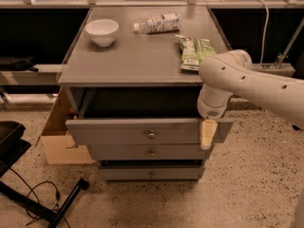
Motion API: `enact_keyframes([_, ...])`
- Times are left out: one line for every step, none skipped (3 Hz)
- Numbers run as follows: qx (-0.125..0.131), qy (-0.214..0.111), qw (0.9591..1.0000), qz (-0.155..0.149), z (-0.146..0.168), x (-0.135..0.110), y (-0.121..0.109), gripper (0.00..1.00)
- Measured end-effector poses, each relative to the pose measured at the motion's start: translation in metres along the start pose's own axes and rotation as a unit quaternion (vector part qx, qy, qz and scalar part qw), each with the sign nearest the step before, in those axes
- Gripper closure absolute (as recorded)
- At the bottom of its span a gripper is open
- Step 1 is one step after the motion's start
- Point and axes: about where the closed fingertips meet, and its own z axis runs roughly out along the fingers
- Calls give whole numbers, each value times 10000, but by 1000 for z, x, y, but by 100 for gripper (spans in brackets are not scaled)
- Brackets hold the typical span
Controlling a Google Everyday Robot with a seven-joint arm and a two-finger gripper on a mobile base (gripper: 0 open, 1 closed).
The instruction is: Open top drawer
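Tool (pixel 208 134) at pulled-out top drawer (pixel 118 132) right edge.

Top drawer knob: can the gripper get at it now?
Probably yes. The gripper sits at the right end of the top drawer front; the knob, midway along that front, has nothing in front of it.

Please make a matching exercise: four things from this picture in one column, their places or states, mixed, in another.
1. top drawer
2. white bowl
3. plastic bottle
4. gripper

A. lying on its side, cabinet top, back
B. at the top drawer's right front end
C. pulled partly out
D. upright, cabinet top, left

Pairs: 1-C, 2-D, 3-A, 4-B
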Motion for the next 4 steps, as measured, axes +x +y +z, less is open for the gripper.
enact_keyframes([-300,-251,9989,272,12,3,33,18])
enact_keyframes([-704,-639,9948,378,9,-12,84,42])
enact_keyframes([-708,-644,9947,378,4,-13,82,65])
enact_keyframes([-718,-646,9946,372,0,-14,82,89])
